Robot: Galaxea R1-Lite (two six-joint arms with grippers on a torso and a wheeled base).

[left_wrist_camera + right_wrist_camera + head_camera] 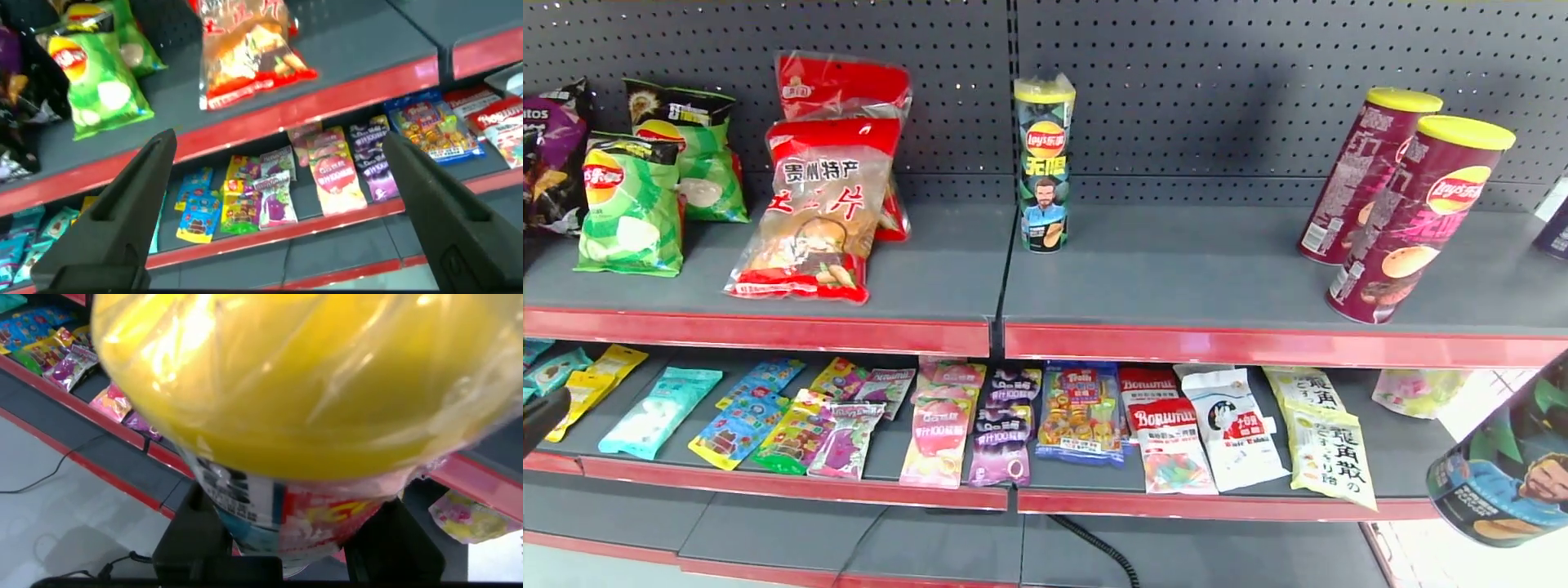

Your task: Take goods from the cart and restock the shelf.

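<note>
The matte grey metal shelf (pixel 1176 278), with a perforated back panel and a glossy red lip, spans the head view. At that view's lower right edge is the dark cylindrical chip can (pixel 1499 482), film-wrapped and yellow-lidded, clamped between the right gripper's (pixel 294 551) black fingers. The left gripper (pixel 278 220) gapes wide, its tapered fingers holding nothing.

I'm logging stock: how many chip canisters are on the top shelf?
3. One green canister stands mid-shelf; two maroon canisters stand at the right end, one behind the other. The right gripper holds a fourth canister. A cut-off object at the far right edge may be another.
</note>
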